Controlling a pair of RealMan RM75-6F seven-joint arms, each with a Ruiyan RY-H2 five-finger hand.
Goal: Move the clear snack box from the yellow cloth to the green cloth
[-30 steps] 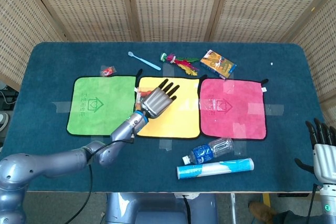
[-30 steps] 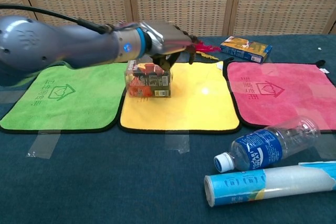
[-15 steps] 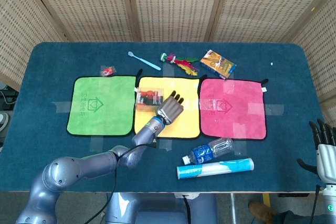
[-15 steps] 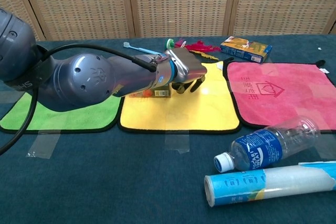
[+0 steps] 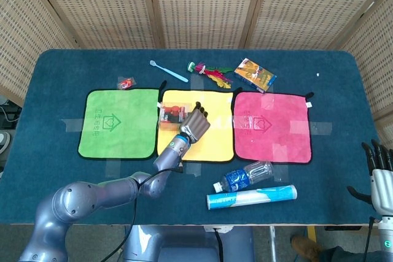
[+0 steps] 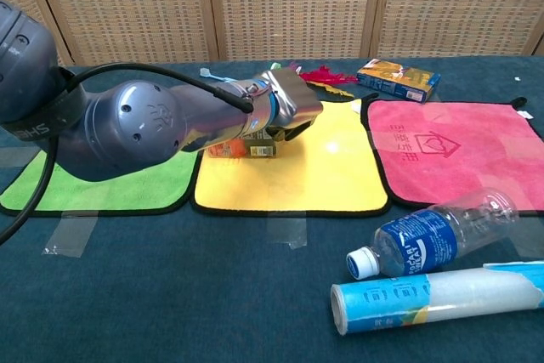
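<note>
The clear snack box (image 5: 174,113) stands on the left back part of the yellow cloth (image 5: 218,140). In the chest view the box (image 6: 242,147) is mostly hidden behind my left forearm. My left hand (image 5: 195,125) lies over the yellow cloth, right against the box's right side, fingers stretched toward the back and holding nothing. From the chest view the left hand (image 6: 290,108) hangs palm down over the yellow cloth (image 6: 323,176). The green cloth (image 5: 116,124) lies bare to the left. My right hand (image 5: 379,167) hovers at the table's front right corner, fingers apart.
A pink cloth (image 5: 272,126) lies right of the yellow one. In front lie a plastic bottle (image 5: 245,176) and a blue-white tube (image 5: 252,196). Along the back are a toothbrush (image 5: 169,71), a feathered toy (image 5: 209,72), a colourful carton (image 5: 255,73) and a small red item (image 5: 126,82).
My left hand left its place over the box, swung down to the right, and has now edged back up against the box's right side. The box has not moved.
</note>
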